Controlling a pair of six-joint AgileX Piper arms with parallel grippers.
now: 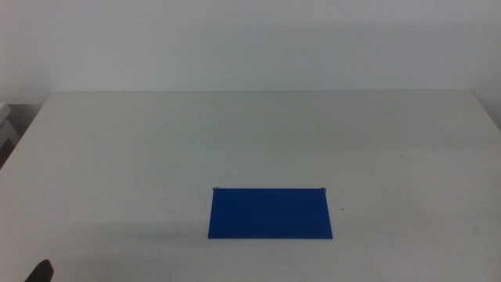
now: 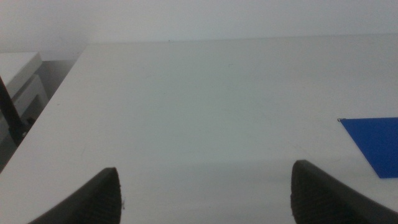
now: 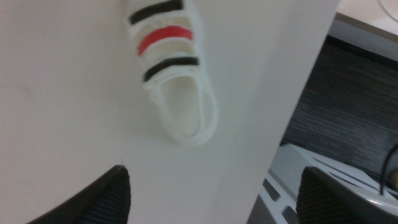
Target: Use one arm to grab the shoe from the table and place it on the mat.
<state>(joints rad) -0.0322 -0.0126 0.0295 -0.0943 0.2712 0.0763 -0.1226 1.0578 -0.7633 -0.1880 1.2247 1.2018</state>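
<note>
The blue mat (image 1: 270, 213) lies flat at the front middle of the off-white table (image 1: 235, 133), with nothing on it. One corner of it shows in the left wrist view (image 2: 376, 143). The shoe does not show in the middle view. In the right wrist view the white sandal with black and red straps (image 3: 171, 68) lies on the table (image 3: 62, 112) near its edge. My right gripper (image 3: 211, 199) is open and empty, apart from the shoe. My left gripper (image 2: 205, 199) is open and empty over bare table. Only its tip (image 1: 41, 272) shows at the middle view's bottom left.
The table's edge runs close beside the shoe, with dark floor (image 3: 348, 93) beyond it. White furniture (image 1: 6, 125) stands off the table's left side and also shows in the left wrist view (image 2: 18, 74).
</note>
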